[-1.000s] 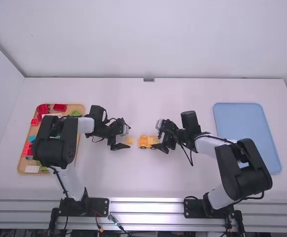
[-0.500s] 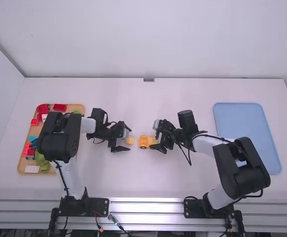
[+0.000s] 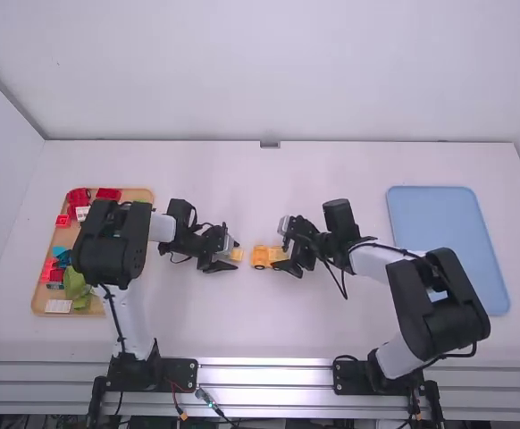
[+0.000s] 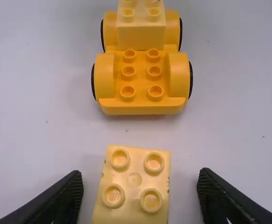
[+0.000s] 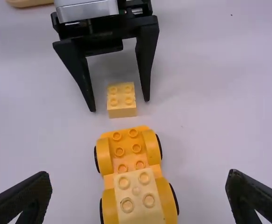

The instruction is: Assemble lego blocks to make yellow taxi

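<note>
Near the high view's centre, a wheeled base (image 4: 140,106) is carrying one block (image 4: 140,36); left of it, a loose block (image 4: 135,179) is presumably awaiting mounting. We are finding left hand (image 4: 139,178) and right hand (image 5: 139,176) unclenched, respectively straddling loose block and base.

Robotics lab, two robot arms (image 3: 113,246), white table (image 3: 242,313)
</note>
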